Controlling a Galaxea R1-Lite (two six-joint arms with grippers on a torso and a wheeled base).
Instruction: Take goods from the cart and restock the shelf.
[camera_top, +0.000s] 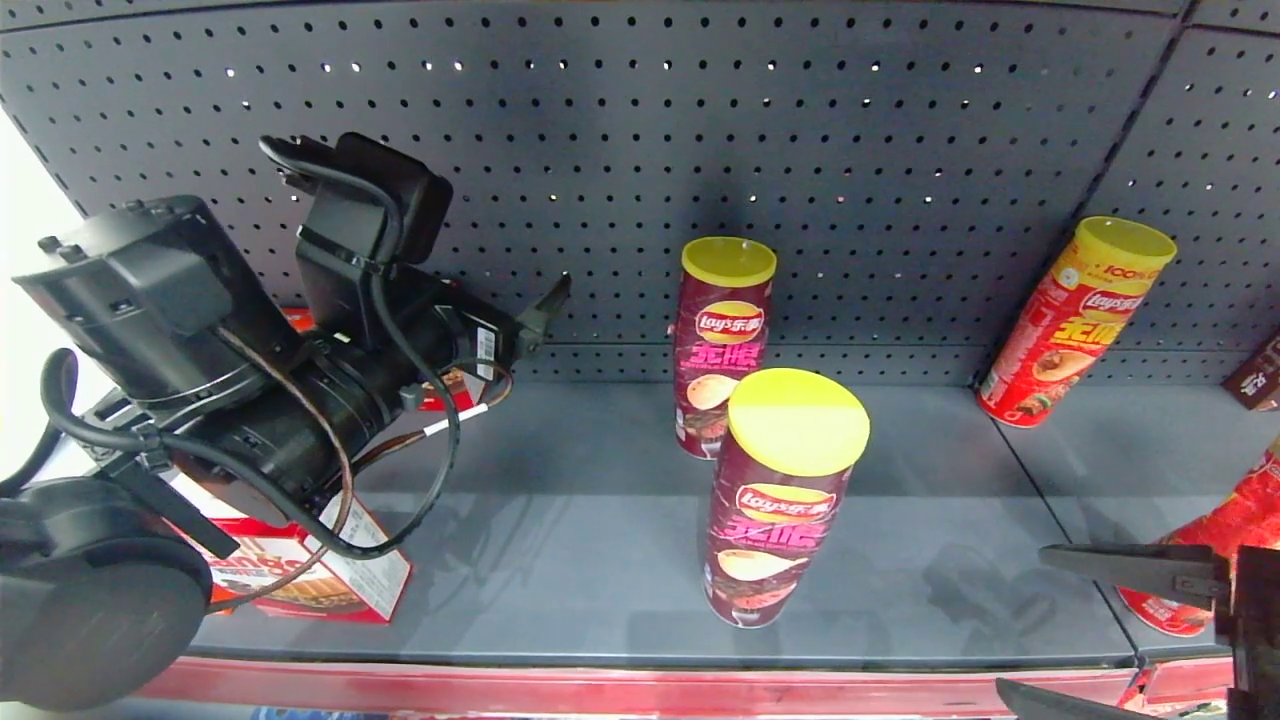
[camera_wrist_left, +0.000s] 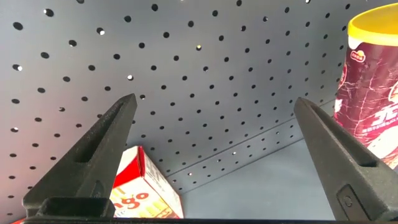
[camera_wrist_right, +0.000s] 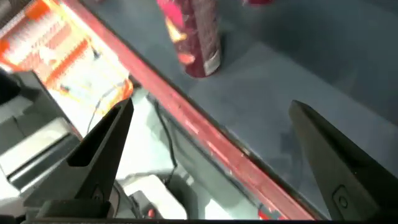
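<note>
Two maroon chip cans with yellow lids stand upright on the grey shelf (camera_top: 560, 540), one at the front (camera_top: 785, 500) and one behind it (camera_top: 727, 345). My left gripper (camera_wrist_left: 216, 102) is open and holds nothing. It hangs over the shelf's left part, facing the pegboard, with a red box (camera_wrist_left: 140, 190) just below it and a maroon can (camera_wrist_left: 373, 81) off to one side. My right gripper (camera_top: 1022, 618) is open and empty at the shelf's front right edge. Between its fingers (camera_wrist_right: 99, 155) I see the red shelf lip (camera_wrist_right: 186, 118) and the front maroon can (camera_wrist_right: 199, 37).
A red chip can (camera_top: 1075, 320) stands upright near the pegboard at the right. Red boxes (camera_top: 330, 580) lie under my left arm. More red packs (camera_top: 1235, 530) and a dark box (camera_top: 1262, 375) sit at the far right. An orange-and-white pack (camera_wrist_right: 68, 56) lies below the shelf lip.
</note>
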